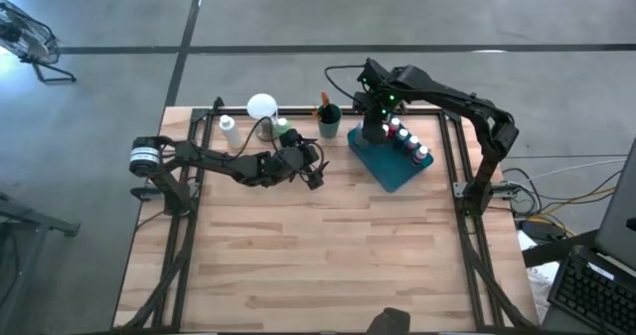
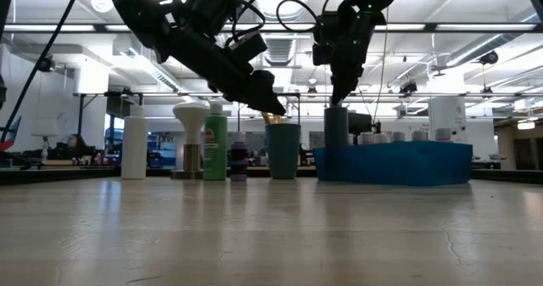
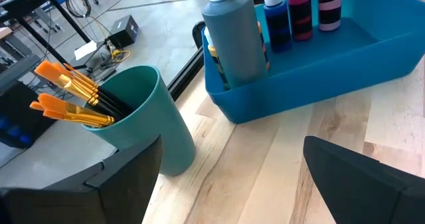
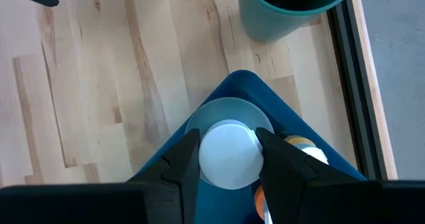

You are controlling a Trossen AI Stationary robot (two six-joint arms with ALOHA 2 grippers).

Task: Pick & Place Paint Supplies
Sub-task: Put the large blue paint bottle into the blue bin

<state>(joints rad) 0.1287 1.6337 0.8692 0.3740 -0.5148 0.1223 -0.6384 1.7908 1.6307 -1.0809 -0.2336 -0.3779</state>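
Note:
A tall grey-blue paint bottle (image 3: 232, 41) with a white cap stands in the far-left corner of the blue tray (image 3: 345, 71); the tray wall hides its base. My right gripper (image 4: 229, 152) is shut on the cap from above. Blue, red and pink bottles (image 3: 297, 14) stand behind it in the tray. A teal cup (image 3: 149, 121) of orange-handled brushes (image 3: 70, 94) stands on the table left of the tray. My left gripper (image 3: 232, 174) hovers open above the table, near the cup (image 1: 329, 123) and pointing at the tray, holding nothing. My right gripper pinches the grey-blue bottle's round white cap (image 4: 229, 174) between its two fingers (image 4: 182, 164), one on each side. The fingers come steeply from above, pointing down. The bottle stays upright below them inside the tray's corner (image 2: 337, 137); whether its base is lifted cannot be told.
Along the far edge stand a white bottle (image 1: 230, 131), a round white-topped object (image 1: 261, 106), a green bottle (image 1: 283, 131) and a small dark bottle (image 2: 239, 161). Bare wooden tabletop (image 1: 328, 255) spreads toward the near edge.

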